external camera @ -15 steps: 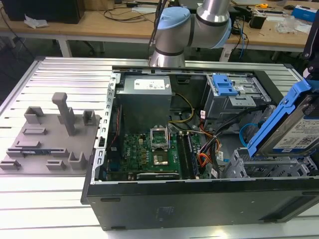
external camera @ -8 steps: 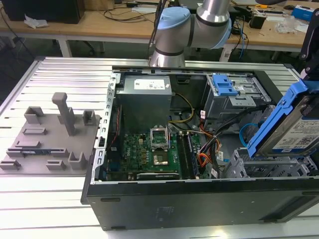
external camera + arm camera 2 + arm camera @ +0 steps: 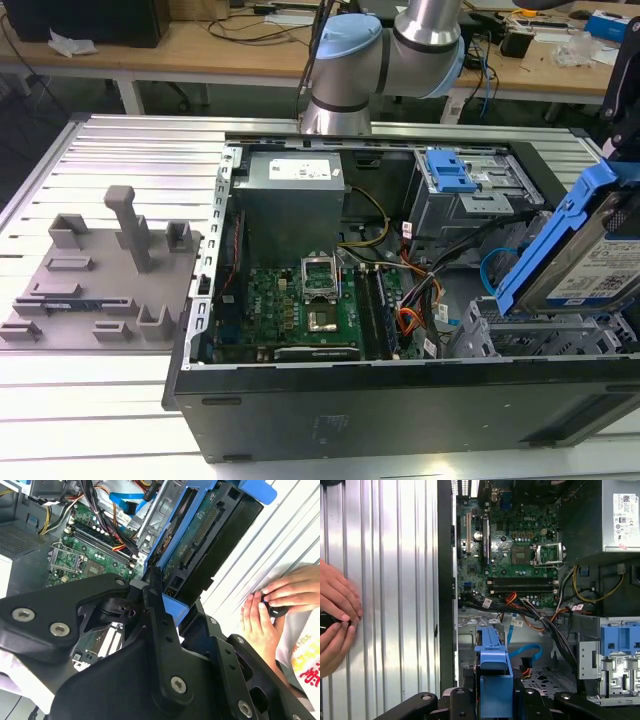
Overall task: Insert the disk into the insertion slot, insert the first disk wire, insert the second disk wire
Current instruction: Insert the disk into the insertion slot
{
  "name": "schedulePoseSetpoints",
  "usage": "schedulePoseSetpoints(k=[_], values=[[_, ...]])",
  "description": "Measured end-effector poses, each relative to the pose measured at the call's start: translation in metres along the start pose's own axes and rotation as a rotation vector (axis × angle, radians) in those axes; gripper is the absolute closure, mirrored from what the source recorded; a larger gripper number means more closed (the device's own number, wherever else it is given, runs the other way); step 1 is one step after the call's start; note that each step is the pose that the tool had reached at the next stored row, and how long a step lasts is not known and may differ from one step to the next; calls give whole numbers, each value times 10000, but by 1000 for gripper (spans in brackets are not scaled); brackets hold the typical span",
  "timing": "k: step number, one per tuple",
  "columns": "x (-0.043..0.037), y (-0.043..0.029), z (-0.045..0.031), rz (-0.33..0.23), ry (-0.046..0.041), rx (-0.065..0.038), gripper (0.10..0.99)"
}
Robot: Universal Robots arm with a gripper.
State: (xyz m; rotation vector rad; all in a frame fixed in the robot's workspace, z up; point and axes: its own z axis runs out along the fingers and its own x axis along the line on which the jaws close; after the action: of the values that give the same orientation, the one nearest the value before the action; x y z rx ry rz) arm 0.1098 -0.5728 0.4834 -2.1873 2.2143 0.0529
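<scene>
1. end effector (image 3: 172, 600) clamped on the disk (image 3: 200, 545), with black fingers (image 3: 156, 592) pressed against the blue caddy at one end of the drive.
2. in the exterior view the disk (image 3: 590, 250) hangs tilted at the exterior view's right, label side facing the camera, its lower edge just above the insertion slot (image 3: 530, 335); whether the two touch cannot be told.
3. in the first wrist view the caddy's blue edge runs up from the end effector (image 3: 492, 700) over the perforated floor of the insertion slot (image 3: 545, 677).
4. the open computer case (image 3: 400, 410) lies on its side on the ribbed metal desk (image 3: 130, 160), showing a green motherboard (image 3: 300, 310), a grey power supply (image 3: 290, 200) and a taller grey cage with a blue latch (image 3: 470, 185).
5. a blue cable (image 3: 525, 655) and an orange-and-black wire bundle (image 3: 540, 622) lie loose inside the case, beside the slot.
6. a grey fixture plate (image 3: 100, 280) sits on the desk at the exterior view's left, well apart from the disk.
7. a person's hands (image 3: 337, 600) rest on the desk beside the case, holding a small black object (image 3: 277, 611).
</scene>
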Motion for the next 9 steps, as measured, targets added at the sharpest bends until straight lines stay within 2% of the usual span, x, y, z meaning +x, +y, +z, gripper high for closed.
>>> schedulePoseSetpoints(k=[9], values=[[-71,-16,11,-2,1,-26,722]])
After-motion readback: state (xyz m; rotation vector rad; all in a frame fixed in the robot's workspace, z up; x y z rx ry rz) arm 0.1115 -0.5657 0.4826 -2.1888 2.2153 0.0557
